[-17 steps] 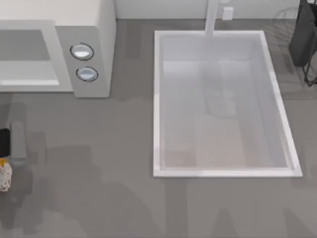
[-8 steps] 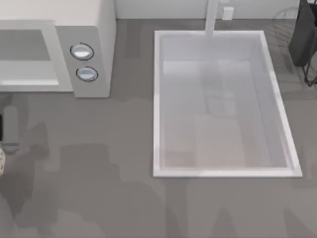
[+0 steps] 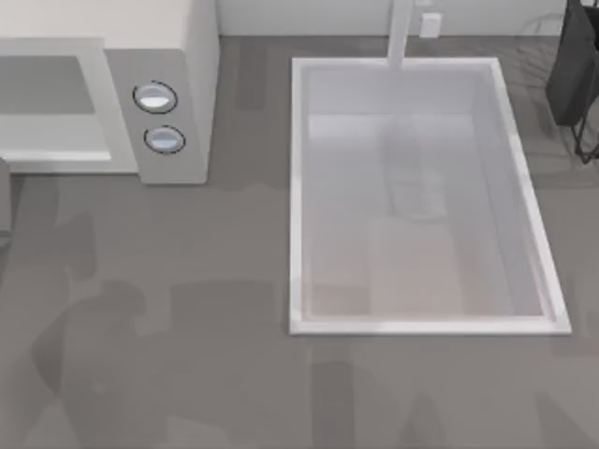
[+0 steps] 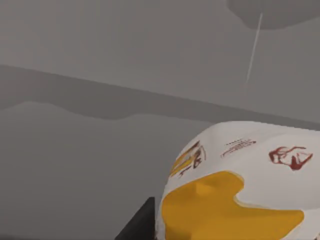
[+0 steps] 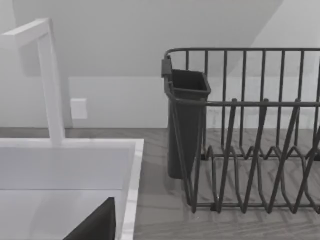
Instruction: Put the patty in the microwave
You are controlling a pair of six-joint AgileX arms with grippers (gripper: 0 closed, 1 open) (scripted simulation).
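Observation:
The patty (image 4: 240, 185), cream-white with a yellow patch and brownish-red marks, sits close up in the left wrist view against bare grey counter. My left gripper (image 4: 210, 235) is shut on it, and one dark finger (image 4: 139, 226) shows beside it. A grey sliver of that arm (image 3: 3, 201) touches the top view's left edge, just in front of the microwave (image 3: 173, 56). The off-white microwave stands at the back left, with a grey cavity (image 3: 47, 84) and two knobs (image 3: 154, 97). My right arm is parked at the far right, one dark finger (image 5: 95, 226) showing over the sink.
A white sink basin (image 3: 298, 187) with a faucet (image 3: 401, 33) fills the middle right of the counter. A dark wire dish rack (image 5: 250, 125) with a cutlery cup (image 5: 186, 120) stands at the back right. Bare grey counter lies in front of the microwave.
My left gripper and the patty slid along the top view's left edge toward the microwave and out of that view. The right arm has not moved.

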